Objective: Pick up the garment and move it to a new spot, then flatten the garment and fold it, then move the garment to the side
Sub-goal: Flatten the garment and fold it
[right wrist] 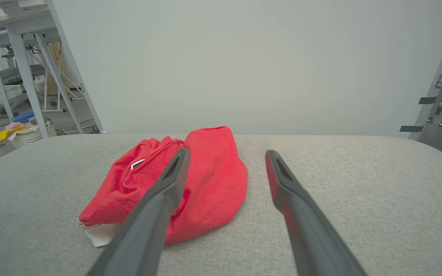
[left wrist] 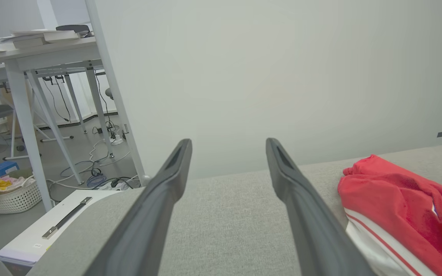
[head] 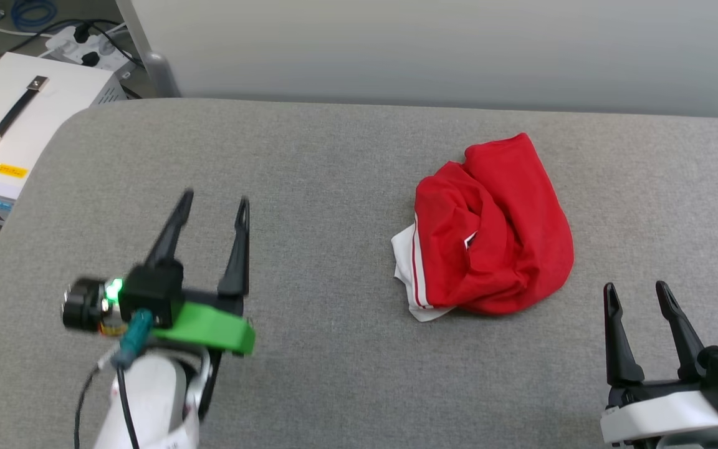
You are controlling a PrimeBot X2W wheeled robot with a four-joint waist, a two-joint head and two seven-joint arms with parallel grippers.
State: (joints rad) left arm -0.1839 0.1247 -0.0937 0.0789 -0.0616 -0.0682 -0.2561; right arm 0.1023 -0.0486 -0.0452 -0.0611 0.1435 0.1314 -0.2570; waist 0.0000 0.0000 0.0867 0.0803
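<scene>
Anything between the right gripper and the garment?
No. In the head view, bare grey surface lies between the right gripper and the garment.

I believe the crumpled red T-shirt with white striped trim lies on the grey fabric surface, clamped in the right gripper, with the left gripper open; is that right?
Not quite: the head view shows the right gripper open and apart from the crumpled red T-shirt, not clamped on it. The shirt does lie on the grey fabric surface, and the left gripper is open.
</scene>
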